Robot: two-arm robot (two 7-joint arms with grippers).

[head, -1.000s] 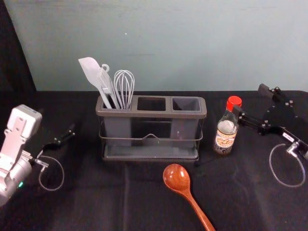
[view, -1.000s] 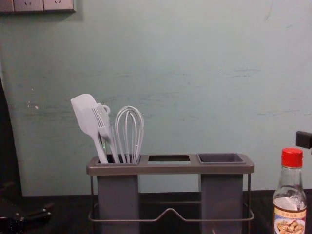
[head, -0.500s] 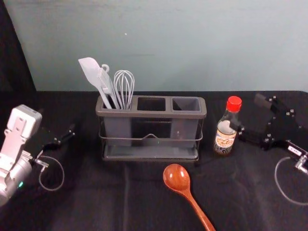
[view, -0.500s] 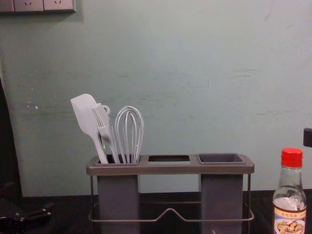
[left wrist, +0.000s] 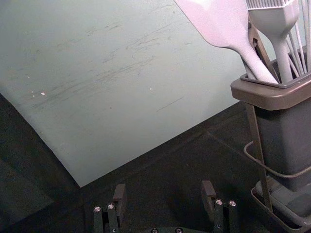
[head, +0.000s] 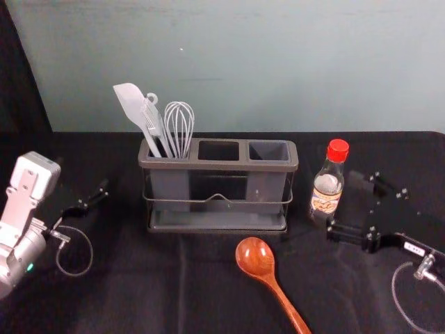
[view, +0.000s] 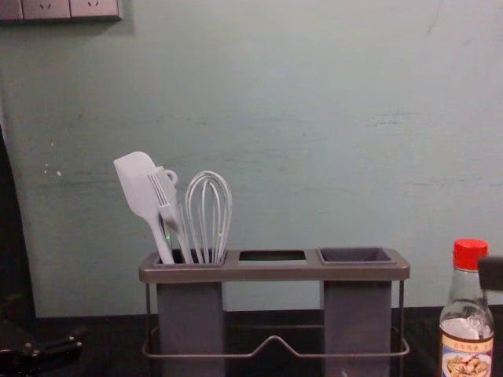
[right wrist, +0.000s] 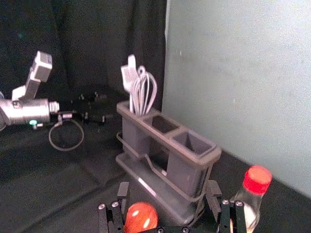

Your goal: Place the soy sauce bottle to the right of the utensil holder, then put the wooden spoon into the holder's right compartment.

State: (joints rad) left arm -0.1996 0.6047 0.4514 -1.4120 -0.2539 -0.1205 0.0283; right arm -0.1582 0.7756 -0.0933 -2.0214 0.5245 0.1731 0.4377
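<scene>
While the left gripper [left wrist: 164, 190] rests idle, well left of the grey, three-compartment utensil holder with a brownish rim [head: 219, 165], its two fingers stand apart with nothing between them. White kitchen tools fill the holder's left compartment: a flat spatula [head: 131, 101], a brush [view: 163, 188] and a wire whisk [head: 179, 129]. The middle compartment [head: 218, 150] and the right compartment [head: 269, 150] are vacant. In front of the holder's right half lies a glossy, reddish-brown wooden spoon [head: 255, 257], bowl close to the holder, handle slanting away from it toward the robot and to the right. Just right of the holder, a clear glass soy sauce bottle with a red cap [head: 324, 200] stands upright, apparently where the task wants it. Beside it, farther right of the holder, is the right gripper [right wrist: 168, 190], fingers spread and gripping nothing; whether one touches the bottle, I cannot tell. That arm is the nearer to the spoon, which lies to the left of its fingers and closer to the robot, so the next reach probably needs to clear the bottle and close across the slanting handle.
</scene>
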